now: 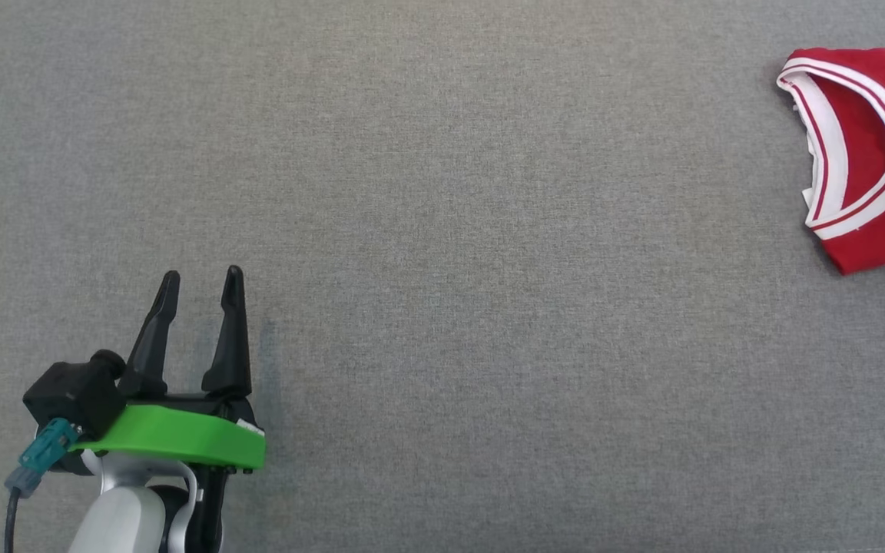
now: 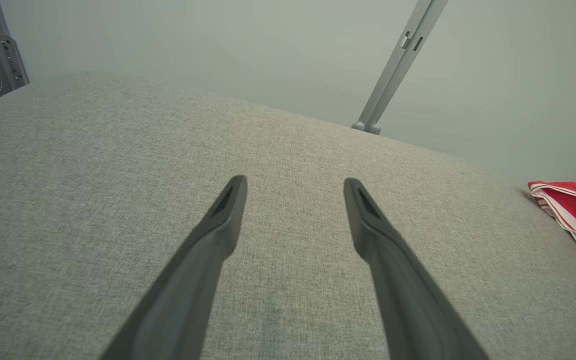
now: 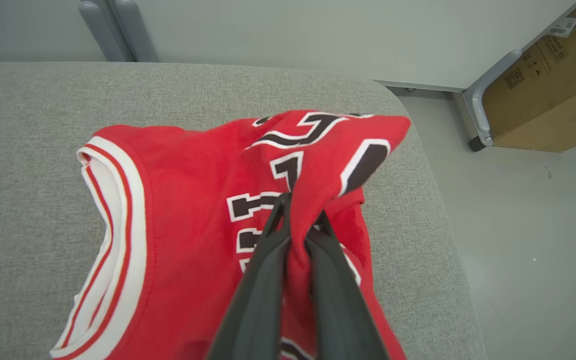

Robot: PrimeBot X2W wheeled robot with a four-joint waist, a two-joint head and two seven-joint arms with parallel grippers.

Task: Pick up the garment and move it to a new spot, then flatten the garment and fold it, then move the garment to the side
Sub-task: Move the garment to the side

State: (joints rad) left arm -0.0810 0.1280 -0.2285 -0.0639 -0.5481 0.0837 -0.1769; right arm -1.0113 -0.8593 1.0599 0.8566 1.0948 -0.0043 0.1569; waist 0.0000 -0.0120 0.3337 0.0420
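Note:
The garment (image 1: pixel 873 153) is a red jersey with white and red striped trim and black lettering, lying at the far right edge of the grey padded table (image 1: pixel 442 230). In the right wrist view my right gripper (image 3: pixel 300 210) is shut on a pinched-up fold of the garment (image 3: pixel 193 210), lifting that part above the rest. My left gripper (image 1: pixel 202 283) hovers open over bare grey fabric at the lower left, far from the garment. In the left wrist view its open fingers (image 2: pixel 228 210) frame empty cloth, with the garment (image 2: pixel 575 212) at the right edge.
The table's right edge (image 3: pixel 438 210) drops to a pale floor close beside the garment. A cardboard box (image 3: pixel 553 85) stands on the floor beyond a grey frame leg (image 3: pixel 480 112). A grey metal strut (image 2: pixel 398 65) rises behind the table.

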